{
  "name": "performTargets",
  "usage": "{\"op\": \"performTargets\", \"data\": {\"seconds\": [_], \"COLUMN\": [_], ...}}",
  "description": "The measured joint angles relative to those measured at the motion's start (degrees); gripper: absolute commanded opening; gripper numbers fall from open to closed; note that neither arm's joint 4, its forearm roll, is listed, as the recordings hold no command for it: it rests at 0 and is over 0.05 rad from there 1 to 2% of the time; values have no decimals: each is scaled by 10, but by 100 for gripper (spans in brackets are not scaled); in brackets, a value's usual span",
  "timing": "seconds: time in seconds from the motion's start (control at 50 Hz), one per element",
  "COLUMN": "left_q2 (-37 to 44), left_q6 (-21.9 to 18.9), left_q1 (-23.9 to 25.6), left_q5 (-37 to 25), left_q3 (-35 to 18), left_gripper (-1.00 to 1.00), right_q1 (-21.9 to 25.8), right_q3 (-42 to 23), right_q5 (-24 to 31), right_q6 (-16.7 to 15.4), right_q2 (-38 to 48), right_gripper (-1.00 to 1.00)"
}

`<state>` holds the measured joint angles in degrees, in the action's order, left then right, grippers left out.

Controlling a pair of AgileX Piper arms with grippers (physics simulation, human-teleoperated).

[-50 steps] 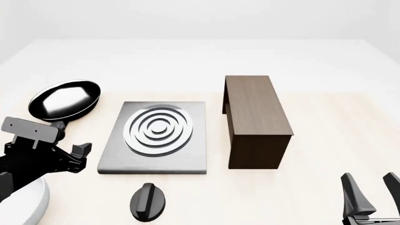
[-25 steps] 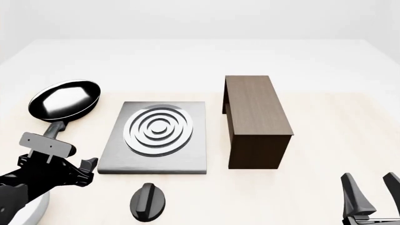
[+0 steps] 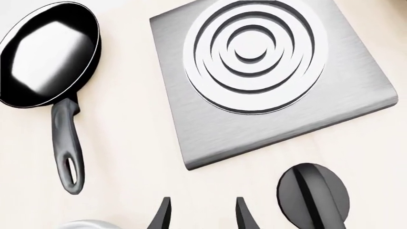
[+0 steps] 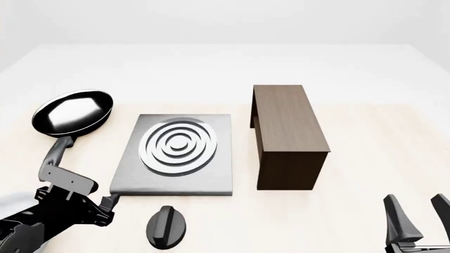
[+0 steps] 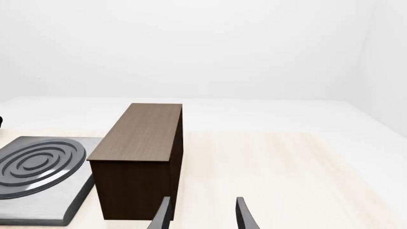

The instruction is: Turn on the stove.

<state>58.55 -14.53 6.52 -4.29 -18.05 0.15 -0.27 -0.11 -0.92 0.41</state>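
- Stove plate (image 4: 176, 155), grey with silver concentric rings, flat on the table (image 4: 365, 147) left of centre; its black ridged knob (image 4: 166, 226) lies apart, just off the plate's near edge
- Left tool (image 4: 105, 206), fingers apart and empty, beside the knob near the plate's near-left corner
- Frying pan (image 4: 72, 112) toward the left edge
- Wooden block (image 4: 287, 134) right of the plate
- Right tool (image 4: 416, 219), fingers apart, at the near-right corner

The left arm reaches in low from the front view's lower left corner, its black wrist angled forward and toward the middle. The left pincer (image 4: 109, 210) holds nothing, its two fingers (image 3: 160, 217) spread apart. The right pincer (image 4: 420, 217) stands at the lower right edge, fingers (image 4: 399, 216) pointing upward, parted and empty.
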Motion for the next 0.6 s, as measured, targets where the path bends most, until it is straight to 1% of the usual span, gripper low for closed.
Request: {"op": "performTargets", "data": {"seconds": [0.6], "left_q2": [42], "left_q6": [5], "left_q1": [38], "left_q5": [51], "left_q3": [35], "left_gripper": [100], "right_q1": [0], "right_q3": [0], "right_q5": [0], "right_q6": [0], "right_q2": [0], "right_gripper": [100]}}
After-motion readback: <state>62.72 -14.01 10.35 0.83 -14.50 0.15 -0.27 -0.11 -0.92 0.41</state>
